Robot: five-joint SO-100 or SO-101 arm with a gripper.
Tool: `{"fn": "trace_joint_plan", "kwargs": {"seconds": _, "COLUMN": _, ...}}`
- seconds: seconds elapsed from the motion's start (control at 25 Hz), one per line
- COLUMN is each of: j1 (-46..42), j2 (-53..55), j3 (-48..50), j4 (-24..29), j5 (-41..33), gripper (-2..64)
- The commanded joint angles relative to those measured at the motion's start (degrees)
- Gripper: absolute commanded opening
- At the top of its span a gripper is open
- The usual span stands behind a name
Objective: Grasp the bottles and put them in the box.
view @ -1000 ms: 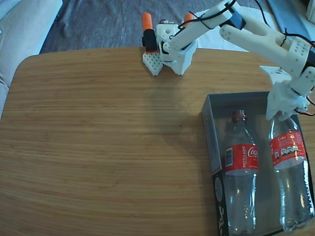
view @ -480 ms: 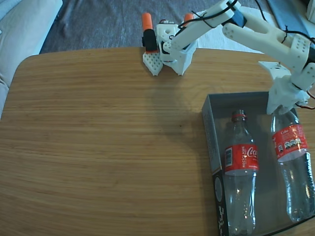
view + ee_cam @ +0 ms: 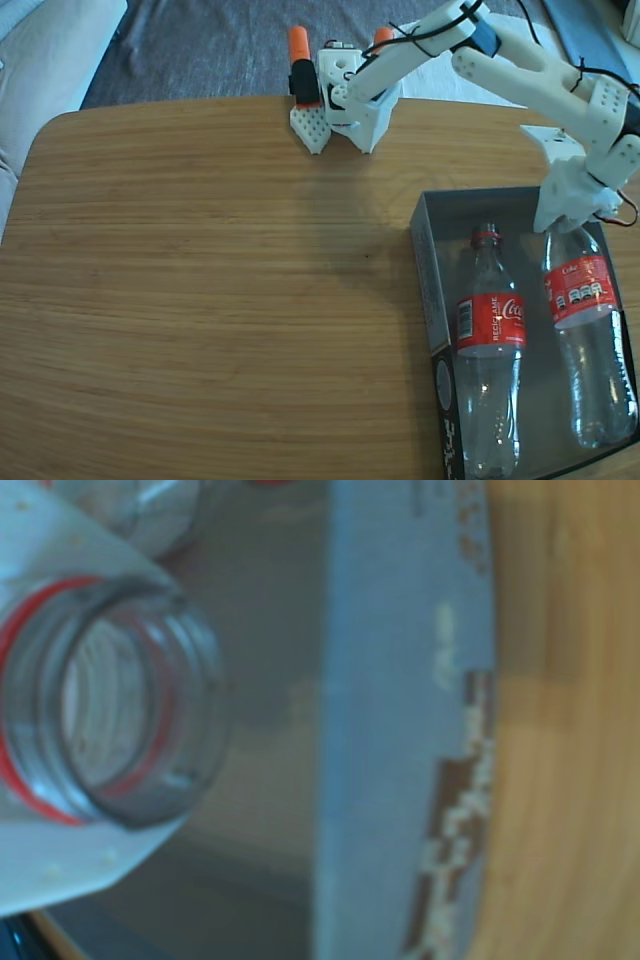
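While the gripper (image 3: 562,222) pinches the right bottle (image 3: 585,335) by its neck inside the box (image 3: 424,262), beside the left bottle (image 3: 490,350): premature release could bounce it crooked.

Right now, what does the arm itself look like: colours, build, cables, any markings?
In the fixed view the arm is white printed plastic in blocky links, with black cables running along it and a dark blue-black motor block at one joint. Its white base sits at the table's far edge beside orange-topped clamps. The gripper is white too; no markings are visible.
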Motion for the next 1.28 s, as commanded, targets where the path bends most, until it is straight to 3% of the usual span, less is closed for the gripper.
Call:
{"fn": "trace_joint_plan", "kwargs": {"seconds": 0.0, "j1": -0.18, "j2": 2.29, "j3": -0.44, "j4": 0.18, "j5": 0.09, "gripper": 0.8}}
{"fn": "trace_joint_plan", "kwargs": {"seconds": 0.08, "j1": 0.09, "j2": 2.29, "j3": -0.35, "j4": 0.35, "j5": 0.18, "gripper": 6.2}}
{"fn": "trace_joint_plan", "kwargs": {"seconds": 0.32, "j1": 0.26, "j2": 2.37, "j3": -0.53, "j4": 0.97, "j5": 0.18, "gripper": 36.3}}
{"fn": "trace_joint_plan", "kwargs": {"seconds": 0.64, "j1": 1.76, "j2": 2.46, "j3": -1.14, "j4": 0.88, "j5": 0.09, "gripper": 37.8}}
{"fn": "trace_joint_plan", "kwargs": {"seconds": 0.96, "j1": 7.12, "j2": 9.23, "j3": -0.26, "j4": 0.97, "j5": -0.53, "gripper": 25.2}}
{"fn": "trace_joint_plan", "kwargs": {"seconds": 1.24, "j1": 9.49, "j2": 15.64, "j3": -0.35, "j4": 4.48, "j5": -0.53, "gripper": -0.3}}
